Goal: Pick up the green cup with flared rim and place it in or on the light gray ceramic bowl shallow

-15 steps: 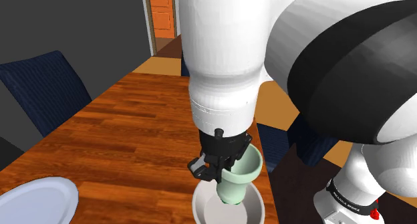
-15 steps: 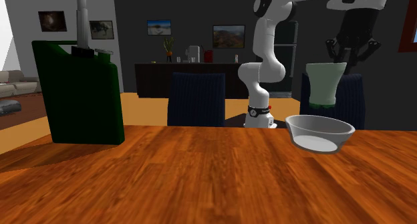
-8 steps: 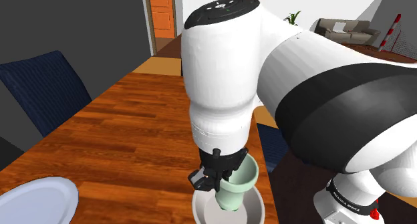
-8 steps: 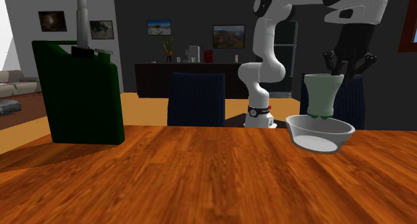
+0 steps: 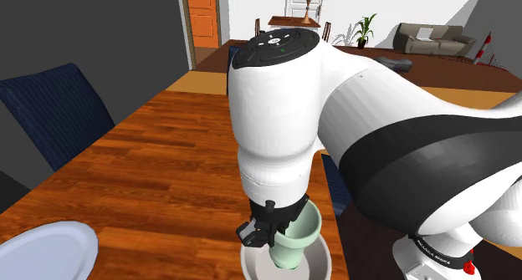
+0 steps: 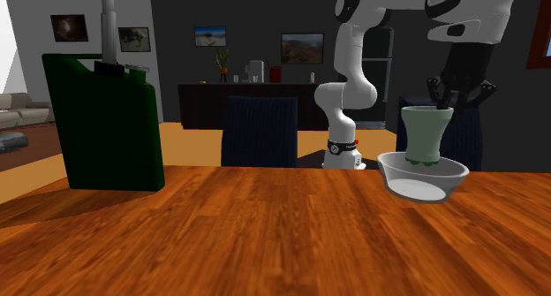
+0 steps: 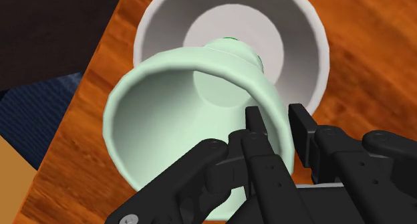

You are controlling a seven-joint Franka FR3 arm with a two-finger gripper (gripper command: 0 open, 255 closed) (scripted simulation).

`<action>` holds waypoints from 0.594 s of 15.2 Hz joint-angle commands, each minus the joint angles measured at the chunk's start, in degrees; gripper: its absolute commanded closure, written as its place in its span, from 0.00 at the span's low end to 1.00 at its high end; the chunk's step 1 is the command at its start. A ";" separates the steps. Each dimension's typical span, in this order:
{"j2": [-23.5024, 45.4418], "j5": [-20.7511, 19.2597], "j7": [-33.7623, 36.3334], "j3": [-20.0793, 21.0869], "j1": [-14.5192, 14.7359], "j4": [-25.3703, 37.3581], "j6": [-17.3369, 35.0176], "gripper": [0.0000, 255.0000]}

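A pale green cup with a flared rim (image 5: 299, 235) (image 6: 426, 133) (image 7: 187, 116) hangs upright, and its foot dips below the rim of a shallow light grey bowl (image 5: 322, 263) (image 6: 424, 178) (image 7: 304, 49). My gripper (image 5: 269, 228) (image 6: 457, 93) (image 7: 277, 122) comes from above and is shut on the cup's wall at the rim, with one finger inside and one outside. The bowl stands on the wooden table (image 5: 167, 170), near the edge on the stand's side. I cannot tell if the foot touches the bowl's floor.
A tall dark green canister (image 6: 106, 117) stands on the table at the second exterior view's left. A white plate (image 5: 46, 249) lies at the shoulder view's lower left. Blue chairs (image 5: 58, 103) (image 6: 259, 131) flank the table.
The gripper has come straight down with the cup, from above the bowl until the cup's foot sits inside it. The grip has not changed.
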 commanded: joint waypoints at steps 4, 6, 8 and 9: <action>0.00 0.00 0.01 0.01 0.00 -0.03 0.05 0.00; 0.00 -0.01 0.01 0.01 0.00 -0.02 0.05 0.00; 0.00 -0.01 0.01 0.00 0.00 -0.03 0.05 0.00; 0.00 -0.01 0.01 0.00 0.00 -0.03 0.05 0.00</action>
